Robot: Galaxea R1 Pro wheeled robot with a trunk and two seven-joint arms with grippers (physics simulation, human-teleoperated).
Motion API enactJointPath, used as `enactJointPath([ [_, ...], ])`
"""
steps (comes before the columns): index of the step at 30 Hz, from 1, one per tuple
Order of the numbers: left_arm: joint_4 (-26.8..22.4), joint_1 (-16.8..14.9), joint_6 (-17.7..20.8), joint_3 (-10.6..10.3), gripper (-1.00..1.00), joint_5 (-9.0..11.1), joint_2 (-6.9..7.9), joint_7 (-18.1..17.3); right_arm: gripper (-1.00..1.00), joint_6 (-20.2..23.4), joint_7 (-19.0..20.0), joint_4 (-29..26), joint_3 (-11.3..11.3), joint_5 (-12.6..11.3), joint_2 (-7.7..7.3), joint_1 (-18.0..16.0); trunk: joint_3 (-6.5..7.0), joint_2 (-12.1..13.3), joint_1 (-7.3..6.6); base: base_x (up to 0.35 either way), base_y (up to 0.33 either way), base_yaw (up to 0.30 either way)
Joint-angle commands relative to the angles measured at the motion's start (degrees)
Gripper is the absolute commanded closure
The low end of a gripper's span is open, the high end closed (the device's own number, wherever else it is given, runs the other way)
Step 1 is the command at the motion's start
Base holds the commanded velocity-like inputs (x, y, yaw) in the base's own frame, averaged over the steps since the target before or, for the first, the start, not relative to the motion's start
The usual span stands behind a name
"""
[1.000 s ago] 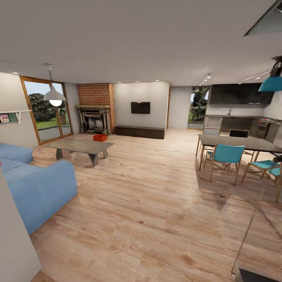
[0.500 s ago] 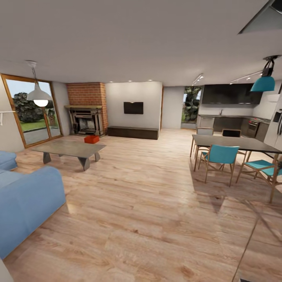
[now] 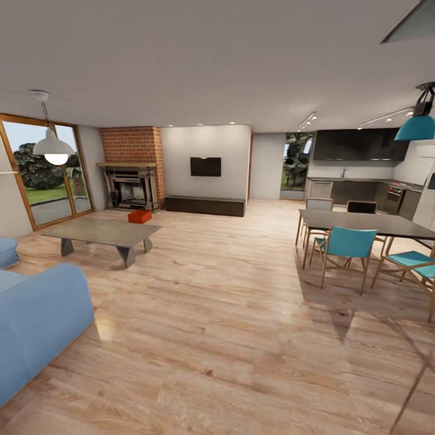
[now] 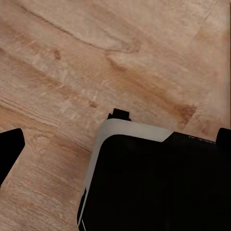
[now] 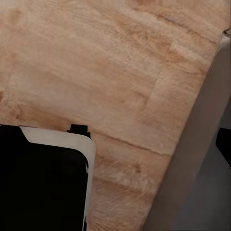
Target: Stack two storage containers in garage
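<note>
I am in the living room, on its light wood-plank floor (image 3: pixel 229 314). One orange-red storage container (image 3: pixel 139 216) sits on that floor far ahead to the left, beyond the coffee table (image 3: pixel 103 231) and in front of the brick fireplace (image 3: pixel 131 186). In the left wrist view my left gripper (image 4: pixel 115 144) points down at the planks, with dark fingertips (image 4: pixel 9 149) at the picture's two side edges, wide apart and holding nothing. In the right wrist view one dark fingertip (image 5: pixel 224 144) shows at the edge, over planks and my own base (image 5: pixel 43 183).
A blue sofa (image 3: pixel 36 320) stands close on the left. A dark dining table (image 3: pixel 374 223) with teal chairs (image 3: pixel 347 244) is on the right, with a kitchen behind it. Wood-framed glass doors (image 3: pixel 42 175) are at the far left. Open plank floor runs between sofa and dining table.
The whole head view has shifted, so the camera moved: sofa, coffee table and container sit further left in the picture. The container itself rests in the same place by the fireplace.
</note>
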Motion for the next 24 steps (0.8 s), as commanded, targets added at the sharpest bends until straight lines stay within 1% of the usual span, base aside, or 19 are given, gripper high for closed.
enactJointPath([
  [1,0.0,0.0,0.1,0.3,-1.0,0.2,0.0,0.1,-1.0,-0.3,-0.2,0.2,0.4,-0.1,0.03,-0.1,-0.02,0.0,0.05,0.323,0.0,0.0],
  [24,0.0,0.0,0.0,0.3,-1.0,0.2,0.05,0.0,-1.0,0.2,-0.2,0.2,0.4,-0.1,0.05,-0.1,-0.02,0.0,0.05,0.323,0.0,0.0],
])
